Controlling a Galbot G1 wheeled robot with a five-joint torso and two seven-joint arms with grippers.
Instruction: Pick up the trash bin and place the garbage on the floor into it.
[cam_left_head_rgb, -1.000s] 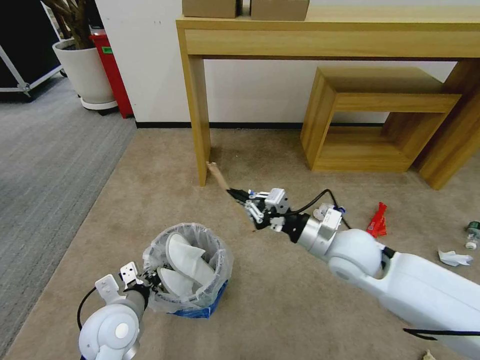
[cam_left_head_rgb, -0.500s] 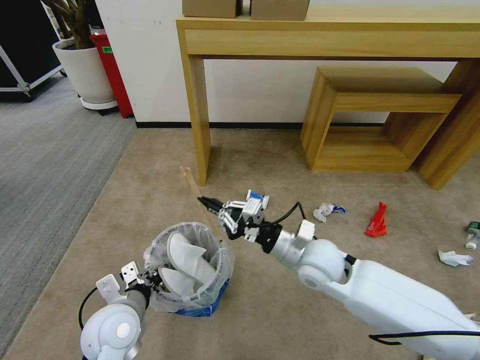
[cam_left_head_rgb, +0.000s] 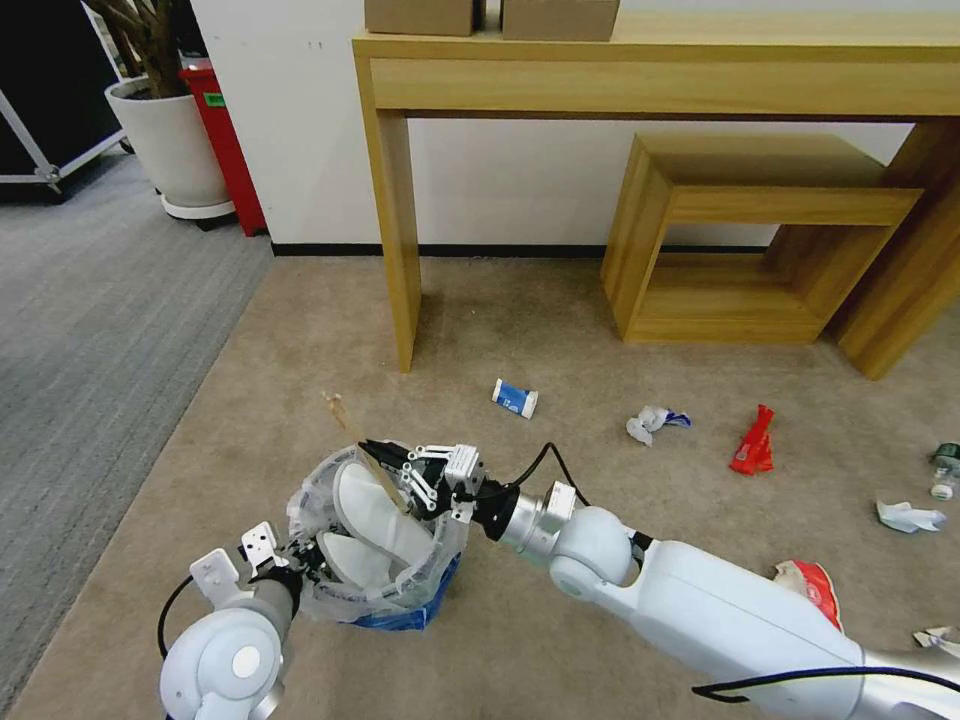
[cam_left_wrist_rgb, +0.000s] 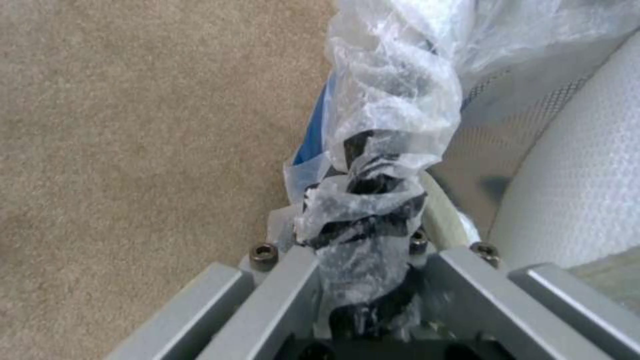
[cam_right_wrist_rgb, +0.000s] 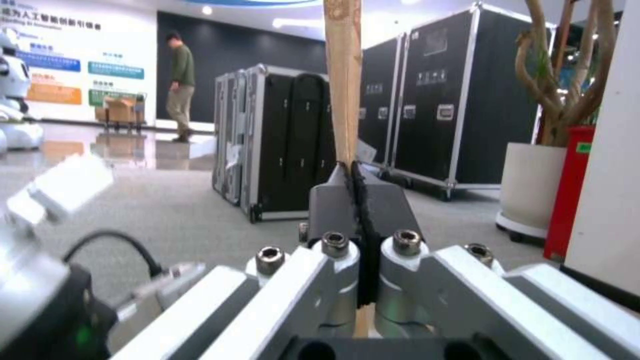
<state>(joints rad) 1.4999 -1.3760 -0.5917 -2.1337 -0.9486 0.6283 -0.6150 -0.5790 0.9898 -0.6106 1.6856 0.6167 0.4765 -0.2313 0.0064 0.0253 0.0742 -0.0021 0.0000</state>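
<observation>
The blue trash bin (cam_left_head_rgb: 400, 615), lined with a crinkled clear bag, stands on the carpet with two white slippers (cam_left_head_rgb: 372, 508) inside. My left gripper (cam_left_head_rgb: 300, 560) is shut on its near rim; the left wrist view shows the bag (cam_left_wrist_rgb: 373, 150) pinched between the fingers beside the blue wall (cam_left_wrist_rgb: 315, 135). My right gripper (cam_left_head_rgb: 372, 450) is shut on a wooden stick (cam_left_head_rgb: 338, 412), held slanted over the bin's far rim. In the right wrist view the stick (cam_right_wrist_rgb: 343, 85) rises from the closed fingertips (cam_right_wrist_rgb: 333, 192). More garbage lies to the right: a blue-white packet (cam_left_head_rgb: 515, 398), crumpled paper (cam_left_head_rgb: 655, 421), a red wrapper (cam_left_head_rgb: 754, 441).
A wooden desk's leg (cam_left_head_rgb: 398, 250) and a wooden cube shelf (cam_left_head_rgb: 740, 240) stand against the far wall. A small bottle (cam_left_head_rgb: 943, 466), white paper (cam_left_head_rgb: 906, 515) and a red-white wrapper (cam_left_head_rgb: 806, 582) lie at the far right. A white planter (cam_left_head_rgb: 172, 145) and a red box (cam_left_head_rgb: 226, 140) stand at back left.
My right arm has carried the stick left and toward me, from near the desk leg to above the bin's rim. The left gripper and bin have stayed put.
</observation>
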